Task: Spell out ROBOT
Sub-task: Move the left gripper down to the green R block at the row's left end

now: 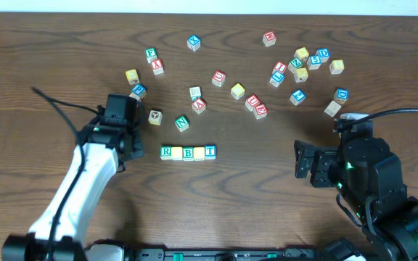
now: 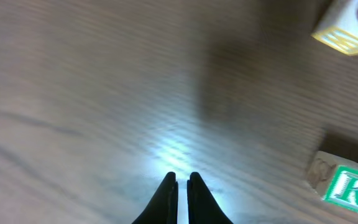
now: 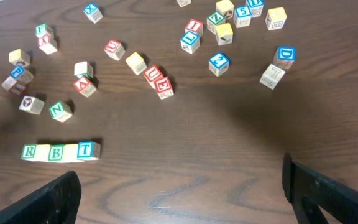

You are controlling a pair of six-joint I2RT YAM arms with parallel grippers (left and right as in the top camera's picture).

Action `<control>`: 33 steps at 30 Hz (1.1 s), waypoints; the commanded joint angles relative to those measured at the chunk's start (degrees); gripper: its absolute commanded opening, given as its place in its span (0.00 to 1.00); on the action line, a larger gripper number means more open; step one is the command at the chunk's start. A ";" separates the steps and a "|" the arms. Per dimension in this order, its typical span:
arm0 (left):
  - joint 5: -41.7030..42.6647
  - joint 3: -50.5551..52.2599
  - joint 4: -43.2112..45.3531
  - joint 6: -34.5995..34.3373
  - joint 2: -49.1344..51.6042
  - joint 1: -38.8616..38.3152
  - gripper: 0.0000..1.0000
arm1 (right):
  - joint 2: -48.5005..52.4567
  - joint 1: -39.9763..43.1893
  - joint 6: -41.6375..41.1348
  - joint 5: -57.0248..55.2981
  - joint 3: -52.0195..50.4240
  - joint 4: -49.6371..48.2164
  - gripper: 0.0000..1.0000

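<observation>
A row of letter blocks (image 1: 188, 152) lies at the table's middle front: green R (image 1: 166, 151), a pale block, green B (image 1: 188, 153), a pale block, blue T (image 1: 210, 151). The row also shows in the right wrist view (image 3: 59, 151). My left gripper (image 2: 182, 180) is shut and empty, low over bare wood just left of the R block (image 2: 352, 189). My right gripper (image 3: 182, 186) is open and empty, over bare table to the right of the row (image 1: 303, 159).
Several loose letter blocks are scattered across the back of the table, from a yellow one (image 1: 131, 75) at left to a cluster (image 1: 303, 61) at right. A pale block (image 1: 155, 116) and a green N block (image 1: 182, 123) lie just behind the row.
</observation>
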State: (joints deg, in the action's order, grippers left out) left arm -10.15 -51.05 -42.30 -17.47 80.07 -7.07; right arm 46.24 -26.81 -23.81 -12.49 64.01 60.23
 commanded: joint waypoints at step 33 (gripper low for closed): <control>18.78 7.43 13.40 8.31 9.73 0.24 0.08 | -0.11 0.26 0.74 -0.87 0.07 0.09 0.99</control>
State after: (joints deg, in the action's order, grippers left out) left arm 7.86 -43.90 -29.39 -10.24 89.17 -7.07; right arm 46.24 -26.81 -23.79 -12.51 64.01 60.25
